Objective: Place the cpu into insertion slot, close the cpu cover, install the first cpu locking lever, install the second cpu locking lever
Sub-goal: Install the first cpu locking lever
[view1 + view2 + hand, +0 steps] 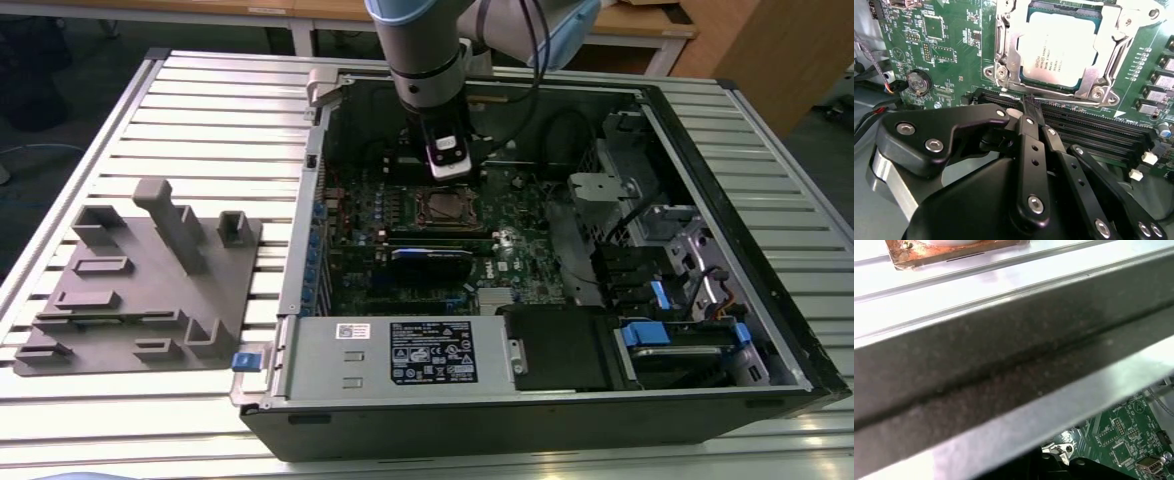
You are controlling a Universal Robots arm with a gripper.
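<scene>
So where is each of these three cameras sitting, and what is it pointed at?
Exterior view: off the arm, above the open computer case, looking down; the arm shows.
Second wrist view: on the arm, facing the cpu under the cpu cover; the tool shows.
First wrist view: on the arm, facing the case wall.
All share the green motherboard.

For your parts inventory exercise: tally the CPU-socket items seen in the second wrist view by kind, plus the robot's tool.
cpu: 1
cpu cover, closed over the chip: 1
coin battery: 1
tool, fingers shut beside a wire lever: 1
Total: 4
</scene>
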